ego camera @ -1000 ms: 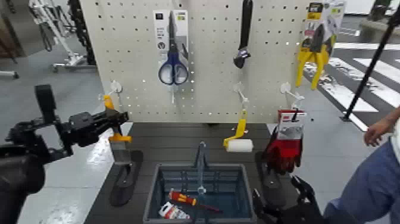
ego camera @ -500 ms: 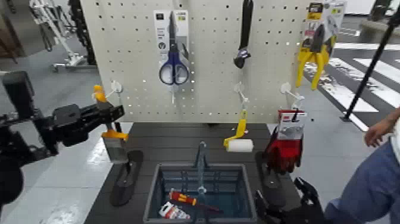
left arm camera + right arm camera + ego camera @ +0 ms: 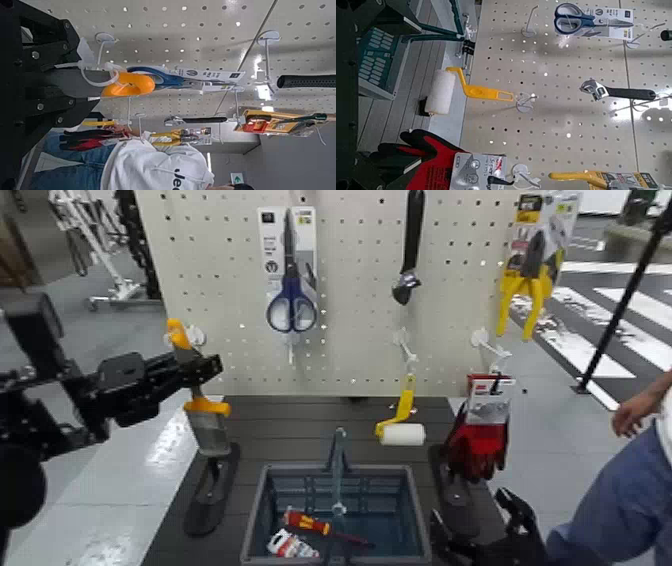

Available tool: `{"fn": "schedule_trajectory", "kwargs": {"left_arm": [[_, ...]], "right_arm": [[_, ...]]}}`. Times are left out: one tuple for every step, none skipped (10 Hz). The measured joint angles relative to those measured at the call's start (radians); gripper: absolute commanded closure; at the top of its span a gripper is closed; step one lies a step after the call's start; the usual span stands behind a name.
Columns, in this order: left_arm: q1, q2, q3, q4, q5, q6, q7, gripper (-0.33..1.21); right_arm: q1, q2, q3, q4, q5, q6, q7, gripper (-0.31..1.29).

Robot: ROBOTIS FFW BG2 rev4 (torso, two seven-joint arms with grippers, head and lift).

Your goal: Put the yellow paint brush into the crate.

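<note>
Pegboard [image 3: 350, 360] behind; crate [image 3: 262, 490] holds red-yellow screwdriver [image 3: 308, 522], white-red package [image 3: 292, 545].

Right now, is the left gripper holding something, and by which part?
Yes: the left gripper holds the yellow-banded flat paint brush by its slim black-and-yellow handle.

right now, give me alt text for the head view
The left gripper grips the yellow paint brush before a pegboard, left of the crate, which holds a red-and-yellow screwdriver; the right gripper waits at the crate's right.
</note>
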Motion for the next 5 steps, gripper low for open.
{"fn": "schedule_trajectory", "kwargs": {"left_arm": [[-0.002, -0.001, -0.010, 0.001, 0.013, 0.000, 0.003, 1.18], [-0.004, -0.004, -0.032, 0.008, 0.033, -0.001, 0.005, 1.18], [-0.009, -0.009, -0.059, 0.017, 0.053, -0.005, 0.007, 1.18], [-0.012, -0.014, -0.079, 0.025, 0.069, -0.008, 0.008, 1.18], [-0.012, -0.018, -0.096, 0.038, 0.082, -0.012, 0.008, 1.18]], "right_arm": [[-0.001, 0.001, 0.001, 0.000, 0.000, 0.001, 0.000, 0.15], [-0.003, 0.001, 0.002, 0.001, 0.000, 0.003, 0.000, 0.15], [-0.004, 0.001, 0.004, 0.002, 0.000, 0.004, 0.000, 0.15], [-0.004, 0.001, 0.004, 0.002, 0.000, 0.004, 0.000, 0.15], [-0.004, 0.001, 0.004, 0.003, 0.000, 0.004, 0.000, 0.15]]}}
